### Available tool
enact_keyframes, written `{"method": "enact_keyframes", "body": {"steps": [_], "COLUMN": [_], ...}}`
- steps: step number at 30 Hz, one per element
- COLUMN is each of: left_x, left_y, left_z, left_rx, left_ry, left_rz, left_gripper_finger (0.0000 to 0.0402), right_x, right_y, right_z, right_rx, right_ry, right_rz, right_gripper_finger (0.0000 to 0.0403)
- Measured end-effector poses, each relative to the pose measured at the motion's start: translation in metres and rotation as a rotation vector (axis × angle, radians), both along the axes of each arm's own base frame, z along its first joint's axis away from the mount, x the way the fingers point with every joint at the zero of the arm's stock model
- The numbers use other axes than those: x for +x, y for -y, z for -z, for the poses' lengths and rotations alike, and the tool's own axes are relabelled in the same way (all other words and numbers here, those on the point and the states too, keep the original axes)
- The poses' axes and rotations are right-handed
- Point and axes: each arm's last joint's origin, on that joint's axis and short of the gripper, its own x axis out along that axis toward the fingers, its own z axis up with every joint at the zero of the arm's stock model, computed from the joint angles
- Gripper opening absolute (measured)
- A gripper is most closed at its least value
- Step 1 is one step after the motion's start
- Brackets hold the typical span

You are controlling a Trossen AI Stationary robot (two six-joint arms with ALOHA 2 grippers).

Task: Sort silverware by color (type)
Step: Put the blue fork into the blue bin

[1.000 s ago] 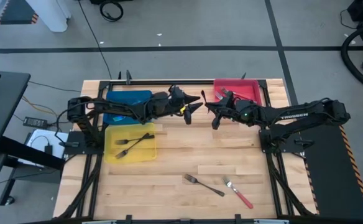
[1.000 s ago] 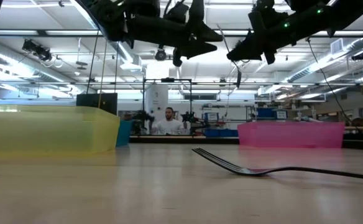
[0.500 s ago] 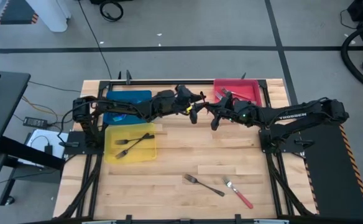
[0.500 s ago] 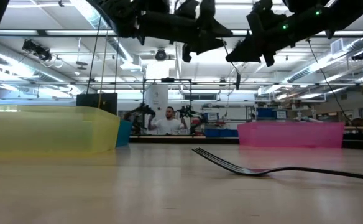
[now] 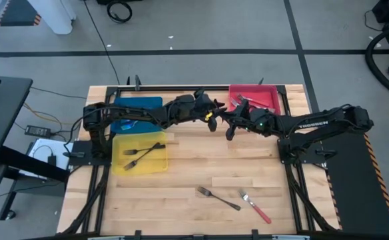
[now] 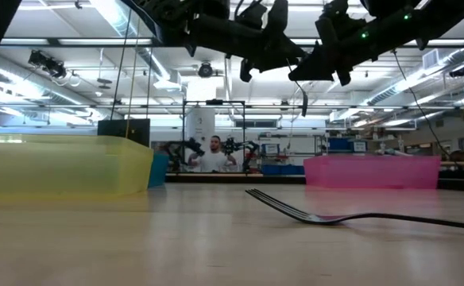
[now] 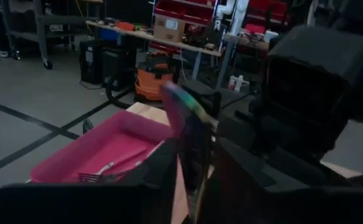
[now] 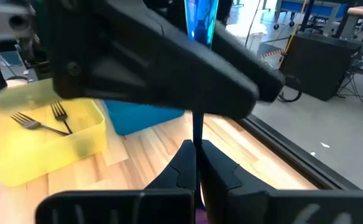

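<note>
Right wrist view shows the right gripper [image 8: 196, 163] clamped on a stiff, slippery, thin blue-handled metal fork [image 8: 199, 25], best pinched mid-handle.

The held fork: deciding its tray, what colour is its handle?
Blue handle, clearest in the right wrist view.

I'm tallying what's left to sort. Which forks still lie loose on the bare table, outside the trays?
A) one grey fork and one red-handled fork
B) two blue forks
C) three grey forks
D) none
A: the high view shows a grey fork and a red-handled fork on the table near the front edge.
</note>
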Motion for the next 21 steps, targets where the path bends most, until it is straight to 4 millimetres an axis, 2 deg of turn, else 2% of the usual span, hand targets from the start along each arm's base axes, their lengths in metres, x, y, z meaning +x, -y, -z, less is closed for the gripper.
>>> {"method": "enact_keyframes", "body": {"steps": [7,21], "left_x": [-0.0006,-0.0014], "left_y": [-0.0028,-0.0069], "left_z": [0.0003,0.0002], "left_rx": [0.045,0.144], "left_ry": [-0.016,-0.047], "left_rz": [0.0,-0.001], "left_gripper_finger": [0.0009,0.0001], "right_x": [-0.0002,-0.0002], "right_y": [0.0027,0.0027], "right_z": [-0.0007,-0.0007], "right_rx": [-0.001,-0.01], "right_ry": [0.005,0.0], "right_rz": [0.0,-0.009], "right_gripper_finger": [0.0019,0.0033]}}
